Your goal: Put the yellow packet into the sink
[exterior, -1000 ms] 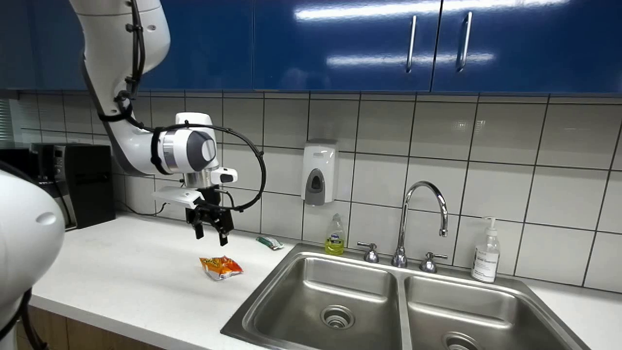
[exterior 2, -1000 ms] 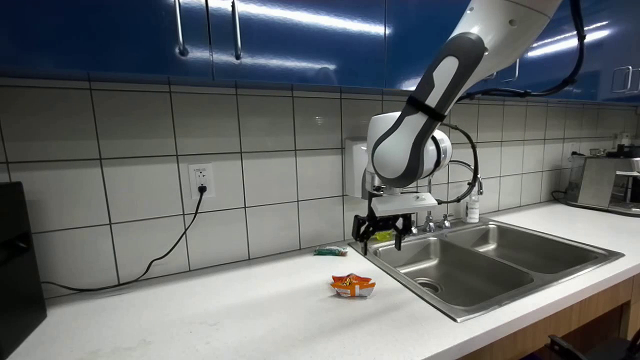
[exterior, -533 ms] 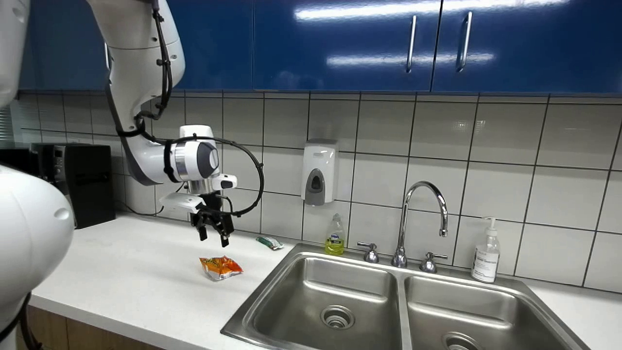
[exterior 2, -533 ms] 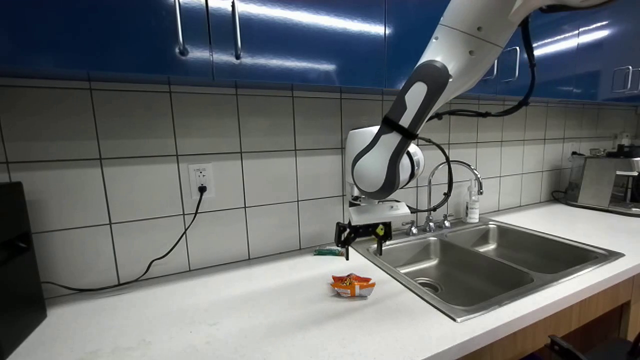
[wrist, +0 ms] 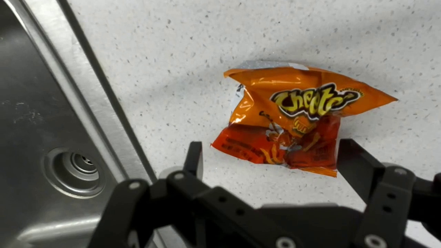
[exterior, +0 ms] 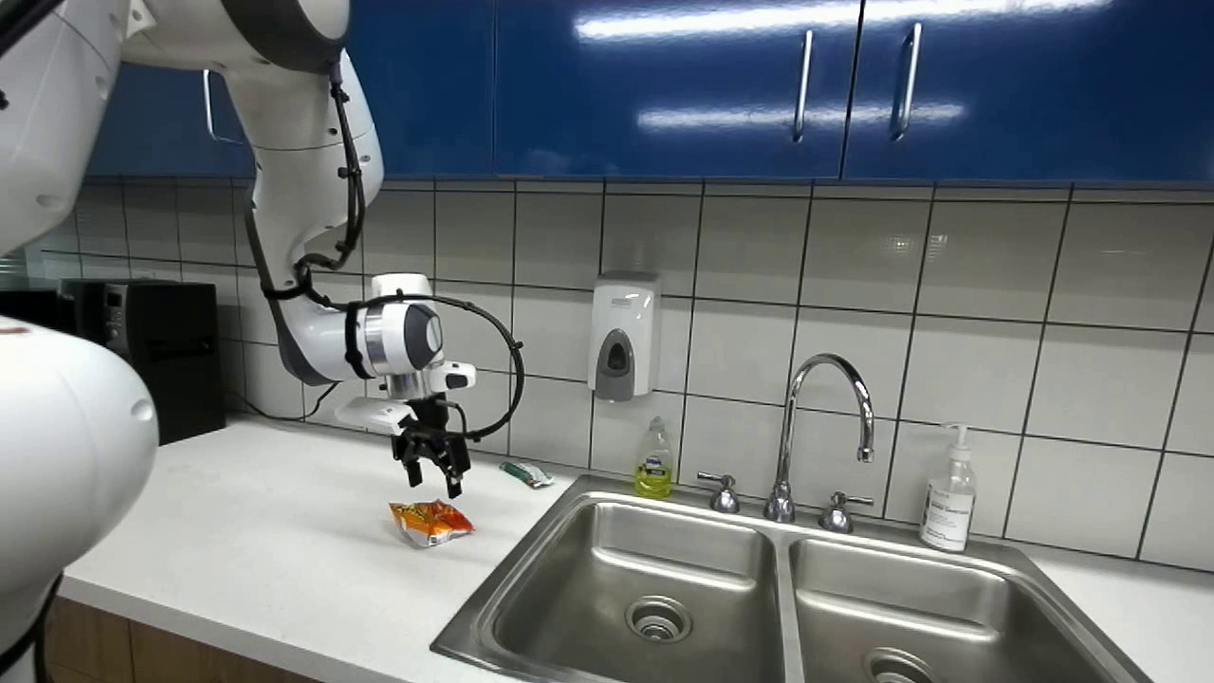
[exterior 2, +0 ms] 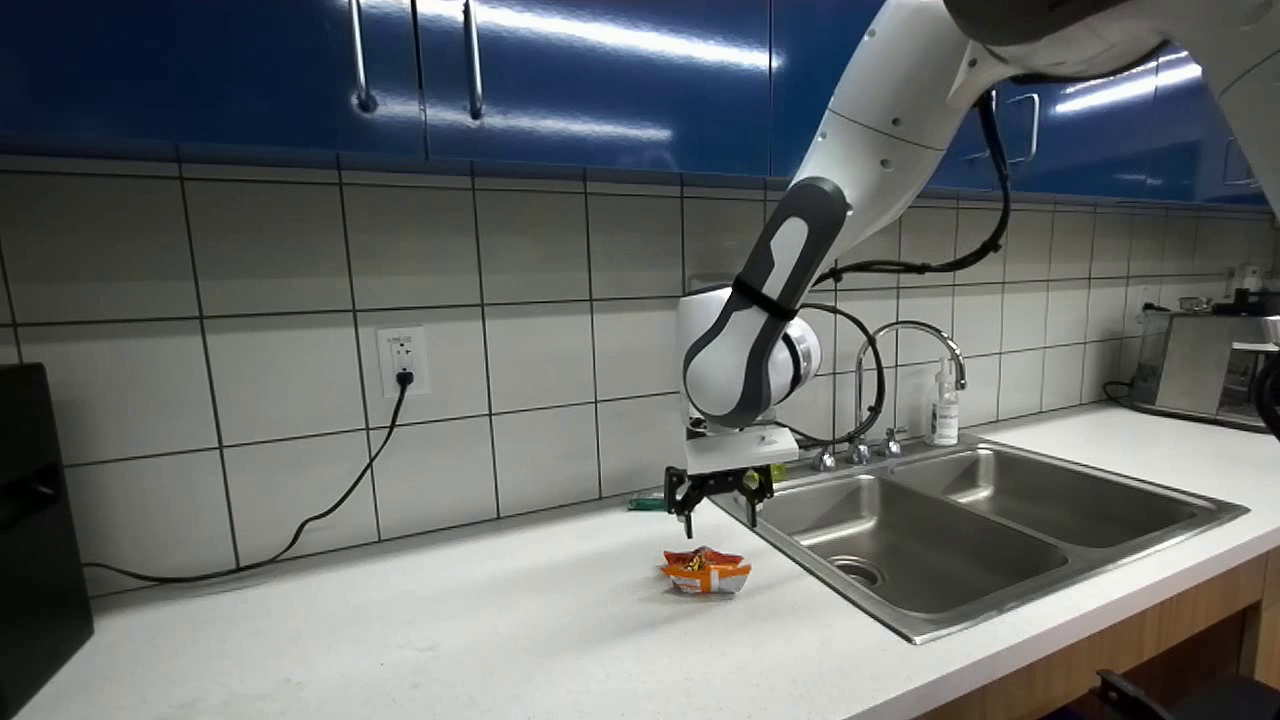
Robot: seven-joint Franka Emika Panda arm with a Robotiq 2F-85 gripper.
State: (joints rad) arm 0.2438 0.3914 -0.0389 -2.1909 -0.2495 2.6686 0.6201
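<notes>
1. My tool [wrist: 272, 155] is spread wide: its black fingers [wrist: 358, 168] stand well apart, at roughly 9 and 3 o'clock in the wrist view, with nothing in their hold.
2. The yellow packet [wrist: 293, 119], crinkled, orange and red with yellow lettering, lies on the pale speckled counter [wrist: 155, 41]. In the wrist view it is at about 1 o'clock from the midpoint between my fingers.
3. In both exterior views my tool hangs just above the yellow packet, which is at 6 o'clock from it; a narrow gap shows between them.
4. The steel sink [wrist: 27, 103] is at 9 o'clock from the yellow packet in the wrist view, with a round drain [wrist: 75, 172] showing in its bowl.
5. In an exterior view, a small green packet [exterior: 527, 474] lies on the counter at 2 o'clock from the yellow packet, near the sink's edge.
</notes>
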